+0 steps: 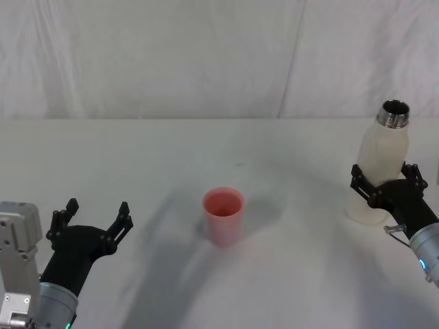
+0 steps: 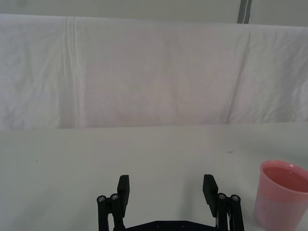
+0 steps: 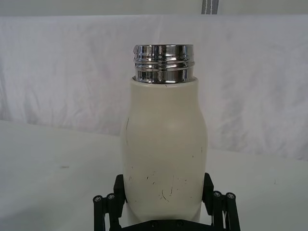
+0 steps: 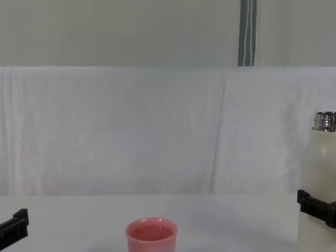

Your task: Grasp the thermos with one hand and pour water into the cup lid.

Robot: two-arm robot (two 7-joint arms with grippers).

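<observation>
Thermos (image 1: 381,164), rigid, smooth and judged slippery and heavy with water, is held low on its body by right jaws (image 1: 385,185), well right of cup lid (image 1: 223,214); left jaws (image 1: 95,221) are spread wide, unused.

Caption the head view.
Right gripper clasps the upright thermos; cup lid centre; left gripper open.

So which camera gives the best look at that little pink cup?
The head view: the cup lid sits mid-table, whole, rim and inside visible. The chest view cuts off its base; the left wrist view has it at the frame's edge.
</observation>
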